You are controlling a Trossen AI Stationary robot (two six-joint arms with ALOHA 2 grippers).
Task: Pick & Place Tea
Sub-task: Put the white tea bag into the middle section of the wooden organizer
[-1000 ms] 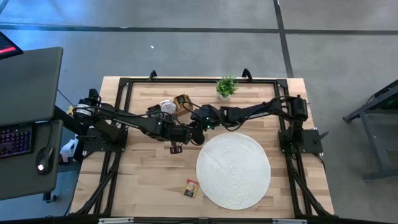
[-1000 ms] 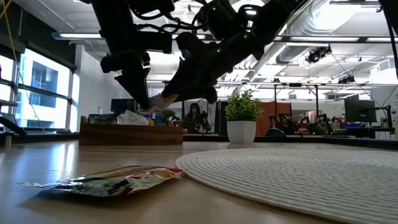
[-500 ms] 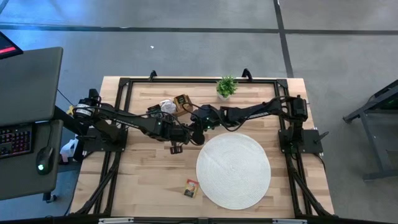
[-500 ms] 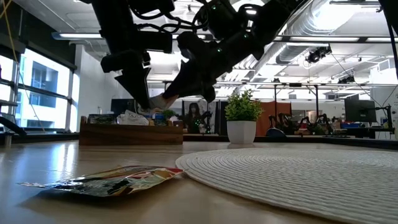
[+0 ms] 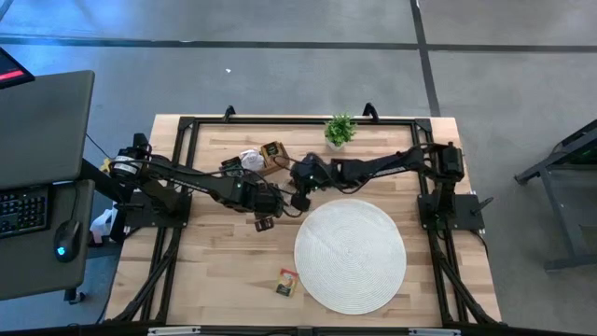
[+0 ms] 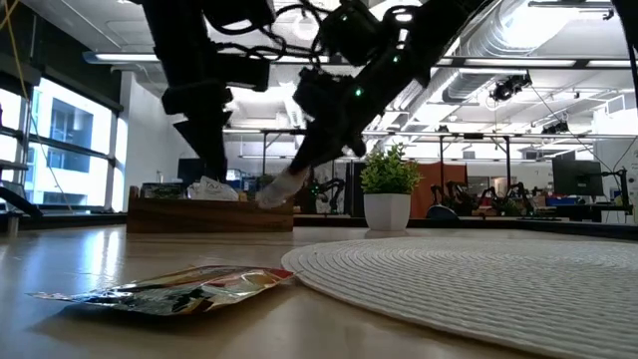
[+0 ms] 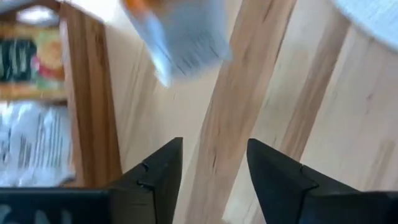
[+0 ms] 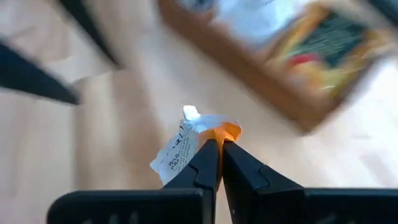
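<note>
A small white-and-orange tea sachet [image 8: 189, 146] is in the air above the bare wood between the wooden tray [image 5: 266, 156] and the round mat [image 5: 351, 258]. My right gripper [image 8: 219, 144] is shut on it. In the low view the sachet [image 6: 282, 189] shows below those dark fingers. My left gripper [image 7: 214, 146] is open just beside it, toward the table's left, with nothing between its fingers, and the sachet [image 7: 180, 37] shows ahead of them. Another sachet [image 5: 287, 282] lies flat near the table's front edge, left of the mat. My right gripper pinches the sachet's orange end [image 8: 219, 132] between its two fingertips. The fingers slant down from the table's right side. The white part [image 8: 177, 152] sticks out past the tips, crumpled, and the sachet is lifted clear of the table.
The tray [image 6: 209, 214] at the back holds more sachets. A small green potted plant [image 5: 340, 130] stands at the far edge. The mat covers the near right of the table. Both arms meet over the table's middle.
The sachet, which sat between the two grippers, is now apart from my left fingers: the left gripper has let go of it. My right gripper has tipped and turned, and the sachet hangs lower and farther from the left gripper.
</note>
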